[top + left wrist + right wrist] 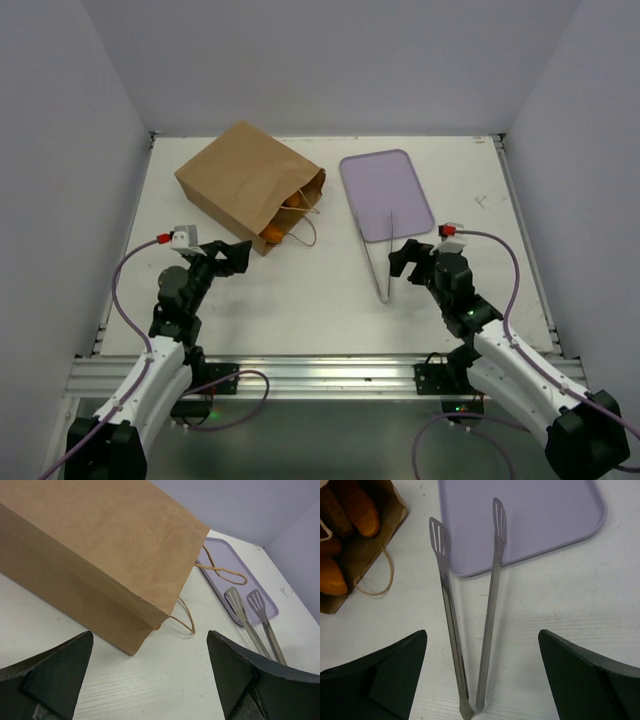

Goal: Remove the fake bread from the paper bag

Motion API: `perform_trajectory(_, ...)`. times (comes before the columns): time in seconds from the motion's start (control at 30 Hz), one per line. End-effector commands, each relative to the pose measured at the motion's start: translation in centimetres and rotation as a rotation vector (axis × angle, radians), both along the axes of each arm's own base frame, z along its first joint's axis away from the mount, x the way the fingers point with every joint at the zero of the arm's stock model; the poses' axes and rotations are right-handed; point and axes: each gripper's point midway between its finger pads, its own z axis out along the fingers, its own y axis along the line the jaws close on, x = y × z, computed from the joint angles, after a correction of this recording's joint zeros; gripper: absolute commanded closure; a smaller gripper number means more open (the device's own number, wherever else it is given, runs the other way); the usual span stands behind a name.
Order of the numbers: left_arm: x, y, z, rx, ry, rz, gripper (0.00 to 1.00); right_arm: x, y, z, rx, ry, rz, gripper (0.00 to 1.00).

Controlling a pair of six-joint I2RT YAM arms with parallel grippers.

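The white table [300,310] fills the middle of the top view. On it, in the upper left, lies the paper bag [240,185] on its side, with its open mouth turned toward the lower right and its string handles [306,228] trailing onto the table. Just right of the bag, at upper centre, sits the flat lavender tray [385,185], with nothing on it except the tong tips over its near edge.

The left gripper [238,256] hovers near the bag's lower corner, fingers spread wide with nothing between them. The right gripper [404,262], lower right of centre, is likewise spread wide and holding nothing. It is lined up over the closed end of the metal tongs [382,265], which run from the tray's near edge down toward it.

Smallest is the fake bread [362,510]: several glossy orange pieces are still inside the bag's mouth, seen at the upper left of the right wrist view.

No bread looks to be out yet, so this seems to be the approach step. The next move probably calls for the right gripper to drop and close on the tongs, or to reach into the mouth, while the left steadies the bag.
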Motion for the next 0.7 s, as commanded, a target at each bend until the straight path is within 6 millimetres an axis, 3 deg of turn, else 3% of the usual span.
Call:
perform_trajectory(0.0, 0.0, -0.4, 1.6, -0.005, -0.064, -0.018, 0.0, 0.7, 0.1, 1.6, 0.023, -0.055, -0.01, 0.01)
perform_trajectory(0.23, 0.0, -0.4, 1.7, -0.003, -0.065, -0.021, 0.0, 0.6, -0.1, 1.7, 0.009, -0.059, -0.012, 0.01)
perform_trajectory(0.67, -0.4, -0.2, 2.4, 0.013, -0.091, -0.018, 0.0, 1.5, 1.0, 0.0, -0.019, 0.016, 0.024, 0.01)
